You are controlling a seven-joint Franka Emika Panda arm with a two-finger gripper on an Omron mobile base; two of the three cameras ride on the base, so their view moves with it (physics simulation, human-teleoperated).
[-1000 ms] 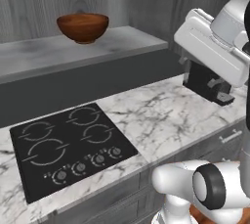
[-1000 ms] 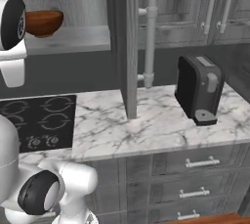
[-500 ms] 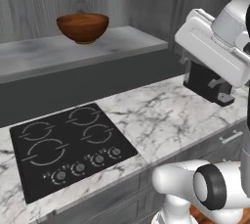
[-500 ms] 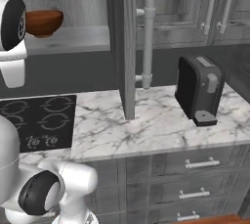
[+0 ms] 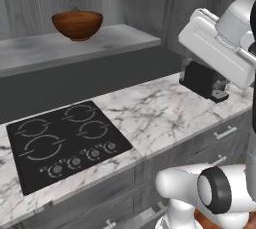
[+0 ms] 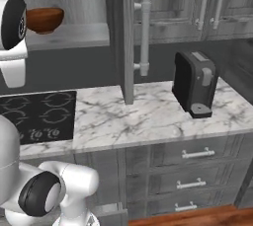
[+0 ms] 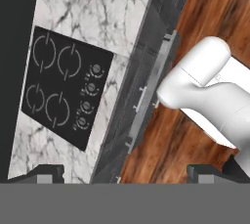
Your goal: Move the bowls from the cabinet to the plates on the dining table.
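Fingertips (image 7: 46, 173) of the gripper (image 7: 124, 174) are standing spread to full width, gripping nothing — looking down on the black cooktop (image 7: 61, 86) and marble counter (image 7: 93, 8). Reddish-brown wooden bowl (image 5: 77, 24) is sitting upright on the grey cabinet shelf (image 5: 50, 50) — cabinet door (image 6: 126, 37) hanging open.

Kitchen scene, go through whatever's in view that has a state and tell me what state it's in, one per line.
Brown bowl: upright on the cabinet shelf, not held.
Cabinet door: swung open.
Gripper: open, holding nothing.
Drawers: shut, except one partly open below the cooktop.
Cooktop: bare, no pots.
Coffee machine: upright on the counter.
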